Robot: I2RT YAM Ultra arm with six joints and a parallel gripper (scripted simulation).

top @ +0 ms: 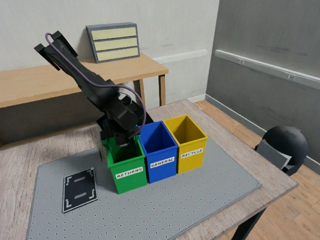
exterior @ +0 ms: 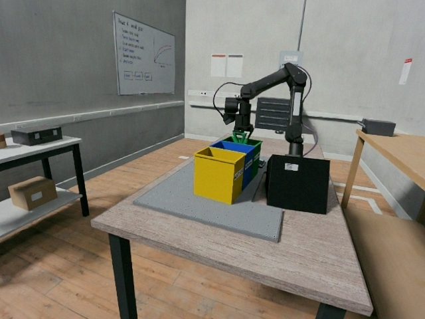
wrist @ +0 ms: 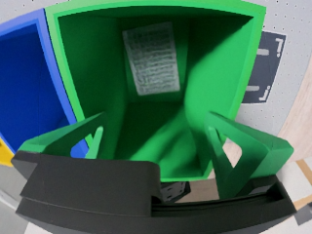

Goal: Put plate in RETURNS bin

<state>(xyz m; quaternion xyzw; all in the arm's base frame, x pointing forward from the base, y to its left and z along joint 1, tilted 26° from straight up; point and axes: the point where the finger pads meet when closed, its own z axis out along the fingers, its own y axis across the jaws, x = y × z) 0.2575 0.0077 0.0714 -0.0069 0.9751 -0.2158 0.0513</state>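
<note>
The green RETURNS bin stands upright at the left end of the row of three bins. The pale 96-well plate lies deep inside it, flat on the floor, seen in the wrist view. My gripper hangs just over the bin's mouth with its green fingers spread wide and nothing between them. The black plate nest N1 lies flat and bare on the grey perforated board, to the left of the green bin.
The blue GENERAL bin and the yellow RECYCLE bin stand upright, touching in a row beside the green one. A black box stands at the arm's base. A helmet sits off the table's right edge.
</note>
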